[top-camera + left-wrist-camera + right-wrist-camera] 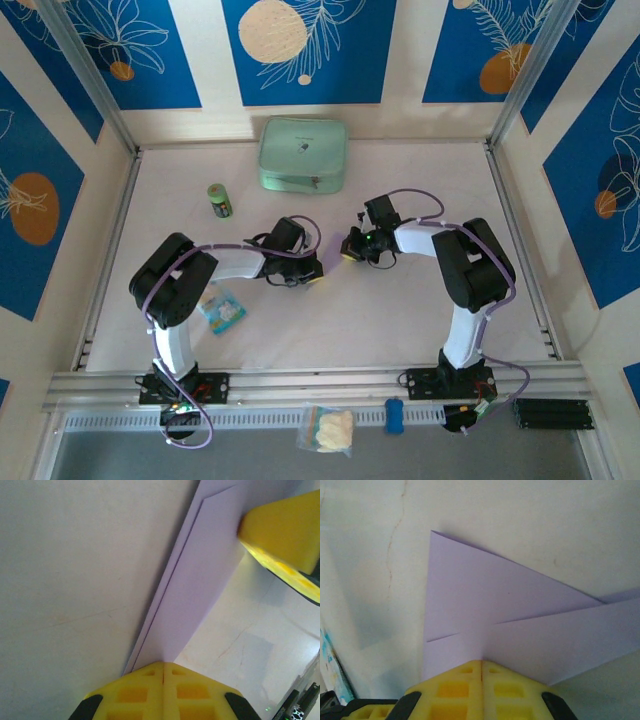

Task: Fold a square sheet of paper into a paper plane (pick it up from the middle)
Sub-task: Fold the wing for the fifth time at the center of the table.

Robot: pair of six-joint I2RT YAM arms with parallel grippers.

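The square sheet of paper (200, 580) is lavender and lies folded on the white table. In the left wrist view it is a narrow layered strip that tapers toward my left gripper (163, 664). That gripper is shut, its tips down on the strip's narrow end. In the right wrist view the paper (485, 595) shows a triangular flap over a long layer. My right gripper (482, 662) is shut with its tips on the paper's near edge. In the top view the left gripper (312, 272) and right gripper (352, 250) nearly meet at mid-table. The right gripper's finger (285, 530) rests on the strip's far end.
A mint-green pouch (303, 154) lies at the back of the table. A small green can (220, 200) stands to its left. A blue-and-white snack packet (222, 308) lies beside the left arm. A clear bag (330, 430) and a blue item (394, 415) sit at the front rail.
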